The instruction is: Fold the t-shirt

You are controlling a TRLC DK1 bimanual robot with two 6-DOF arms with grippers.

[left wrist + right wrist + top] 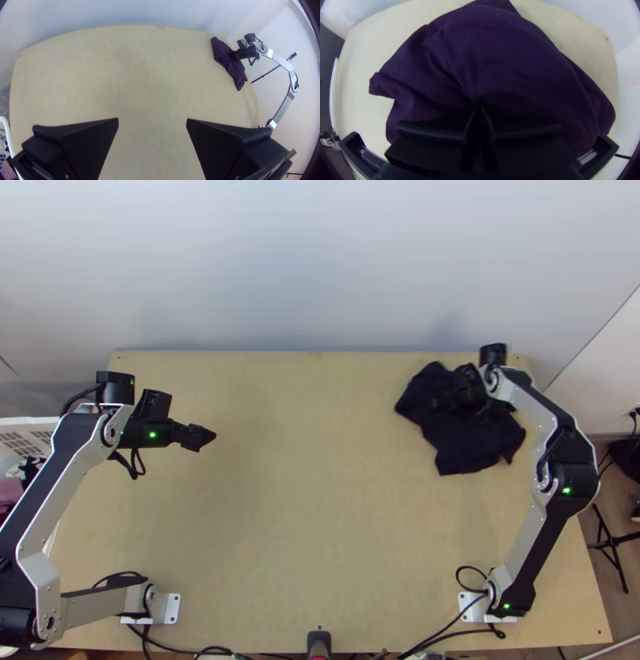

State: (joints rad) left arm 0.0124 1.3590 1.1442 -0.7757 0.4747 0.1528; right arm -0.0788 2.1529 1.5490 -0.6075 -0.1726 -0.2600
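While the R gripper (440,402) is down on the shirt (472,448) nr the table's (320,516) far R corner, the L gripper (210,437) hangs over the table's L part, well apart from the cloth.

R wrist view: the R gripper (478,105) has its fingers (433,131) clenched w/ a pinch of shirt btwn the tips. The hold is on an inner part of the cloth, not on its outer edge; creases run out from the tips, & fabric lies beyond them & to both sides. The shirt is dark, rumpled & loosely bunched, w/ a pointed bit sticking out on one side. It lies on the table, nr the far edge & the R edge.

L wrist view: the L gripper (152,123) has its fingers (90,143) released, spread wide w/ nothing btwn them, just bare tabletop seen through the gap. The shirt is off toward the table's far R corner, touching neither of these fingers.

Also: white basket (26,420) w/ clothes inside, beside the table's L edge; black stand (612,540) past its R edge. Some cables (436,640) along the table's near edge.
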